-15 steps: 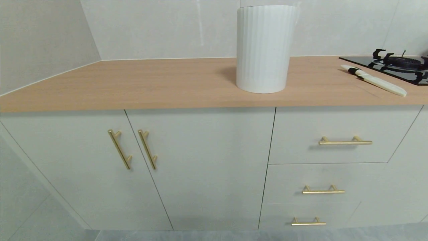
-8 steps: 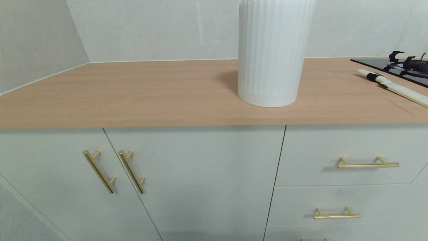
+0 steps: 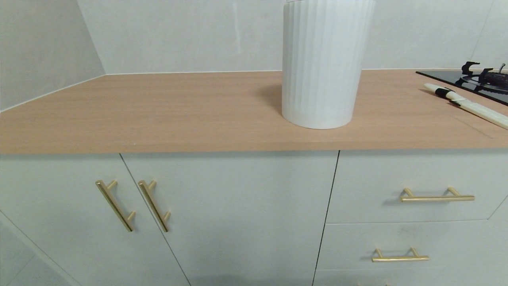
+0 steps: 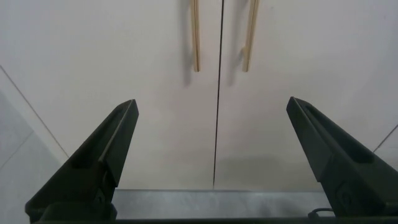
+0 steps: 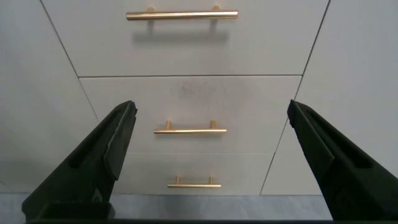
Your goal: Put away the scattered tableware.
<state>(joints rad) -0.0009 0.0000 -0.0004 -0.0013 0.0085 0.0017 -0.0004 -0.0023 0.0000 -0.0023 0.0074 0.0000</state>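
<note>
1. The knife [image 3: 466, 105], cream with a black band, lies flat on the wooden countertop [image 3: 178, 107] at the head view's right edge. Its long axis runs from about 10 o'clock to 4 o'clock. The banded end points to 10 o'clock, toward the wall, and the other end runs out of the picture at 4 o'clock.
2. The knife lies at 3 o'clock from the white ribbed container [image 3: 323, 67], well apart from it. It is just beside the black hob [image 3: 482, 77], which sits at its 1 o'clock.
3. Compared with 1.0 s ago, the whole head view has shifted closer and to the left, a camera move. The knife, container and hob keep their places relative to each other. Since 0.5 s ago almost nothing differs.
4. The container stands upright near the counter's front edge, with bare wood between it and the knife.
5. Below the counter are 2 cabinet doors with slanted gold door handles [image 3: 115, 205] at 7 o'clock, and drawers with horizontal gold drawer handles [image 3: 436, 196] at 5 o'clock.
6. The left gripper [image 4: 211, 104] has its fingers spread wide, holding nothing, and faces the doors.
7. The right gripper [image 5: 211, 106] is equally spread and empty, and faces the drawers.
</note>
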